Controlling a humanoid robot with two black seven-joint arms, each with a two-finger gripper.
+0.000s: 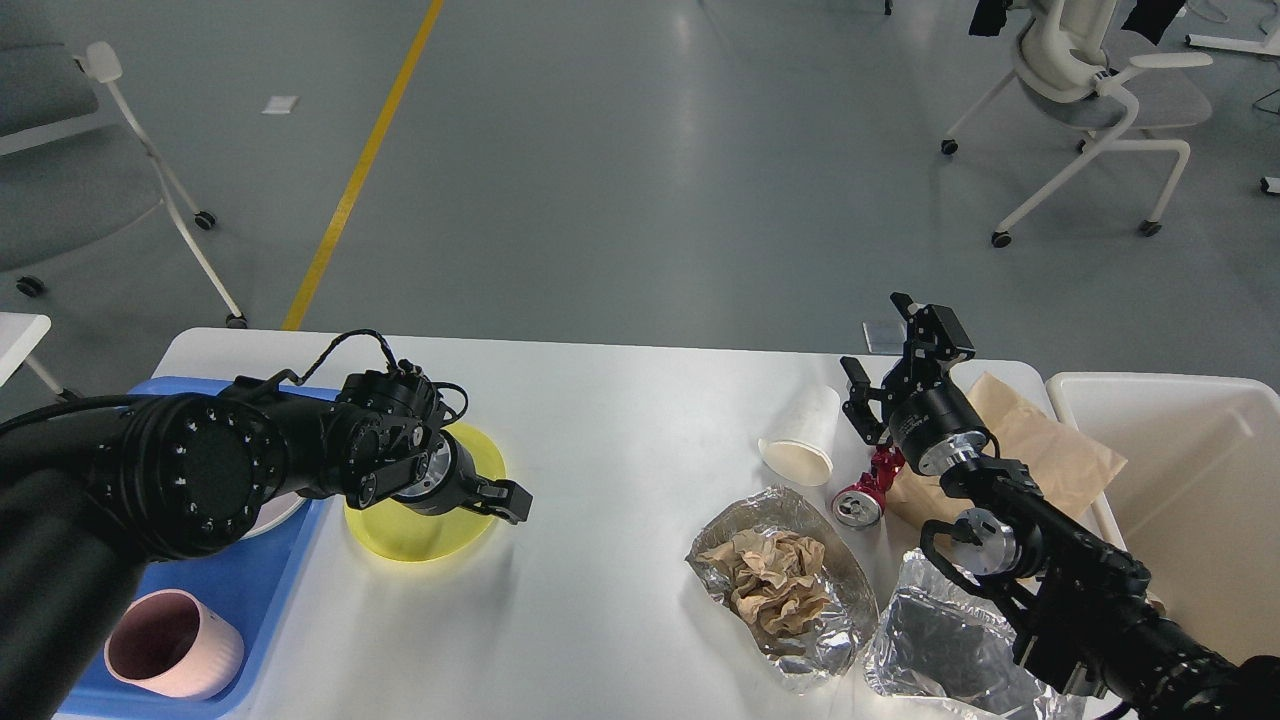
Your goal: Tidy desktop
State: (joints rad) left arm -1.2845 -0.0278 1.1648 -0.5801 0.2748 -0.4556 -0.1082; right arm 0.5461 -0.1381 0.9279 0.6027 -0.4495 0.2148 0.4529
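Note:
The white desktop (pixel 620 420) fills the lower part of the head view. A yellow plate (pixel 420 530) lies on it next to the blue tray (pixel 240 590). My left gripper (pixel 505 497) is low at the plate's right rim; its fingers are too dark to tell apart. My right gripper (pixel 880 345) is open and empty, above a paper cup (pixel 805 440) lying on its side and a red can (pixel 865 495). A foil sheet holding crumpled brown paper (pixel 780 585) and a second foil sheet (pixel 940 645) lie in front of the can.
The tray holds a pink mug (pixel 170 655) and a white plate (pixel 285 510), mostly hidden by my left arm. A brown paper bag (pixel 1040 450) lies by the cream bin (pixel 1190 490) at the right. Chairs stand on the floor behind.

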